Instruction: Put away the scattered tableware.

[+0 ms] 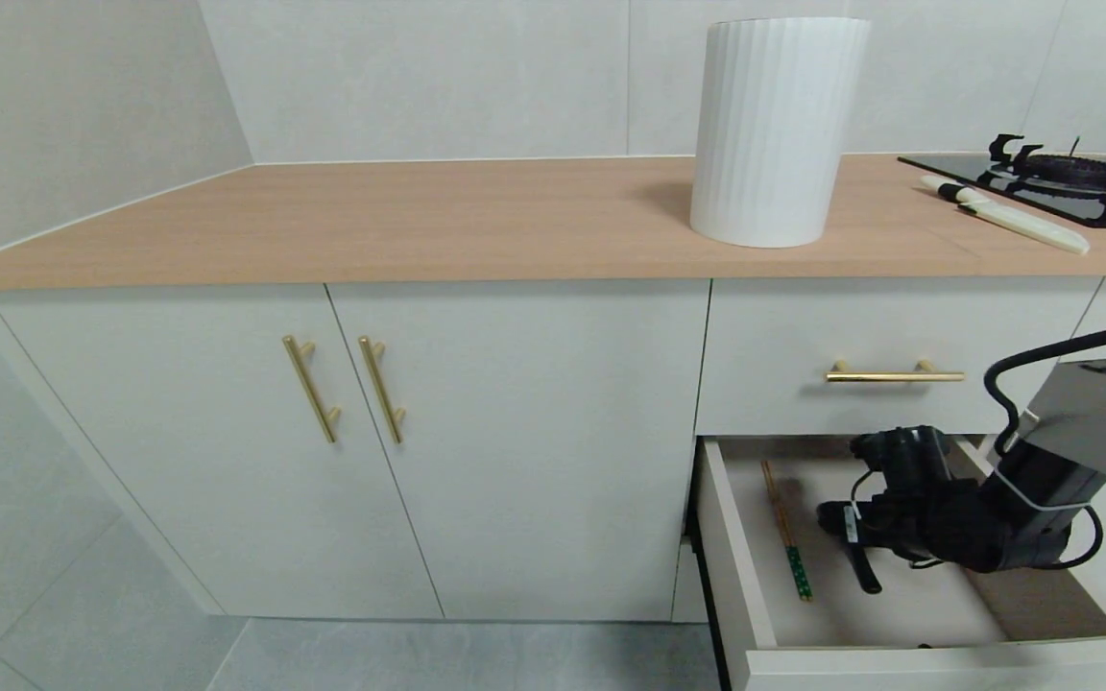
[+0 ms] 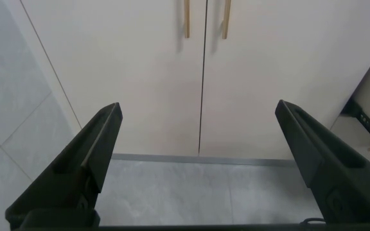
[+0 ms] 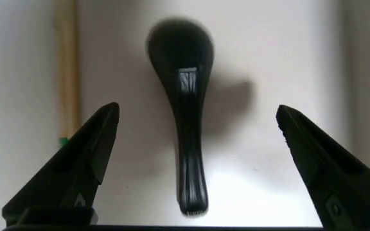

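Note:
The lower drawer (image 1: 728, 537) is pulled out. On its floor lie a black spoon (image 1: 858, 561) and, beside it, a pair of wooden chopsticks (image 1: 787, 542) with green ends. My right gripper (image 1: 855, 518) hangs inside the drawer just above the spoon. In the right wrist view the spoon (image 3: 185, 128) lies free between the fingers, which are spread wide, and the chopsticks (image 3: 66, 64) run along one side. My left gripper (image 2: 198, 112) is open and holds nothing; it faces the closed cabinet doors (image 2: 204, 70) low over the floor.
On the wooden counter (image 1: 419, 221) stand a tall white ribbed container (image 1: 774, 134), a white knife (image 1: 1014, 216) and a black gas hob (image 1: 1071, 178). A closed drawer with a brass handle (image 1: 894, 376) sits directly above the pulled-out one. Grey floor tiles (image 1: 419, 662) lie below.

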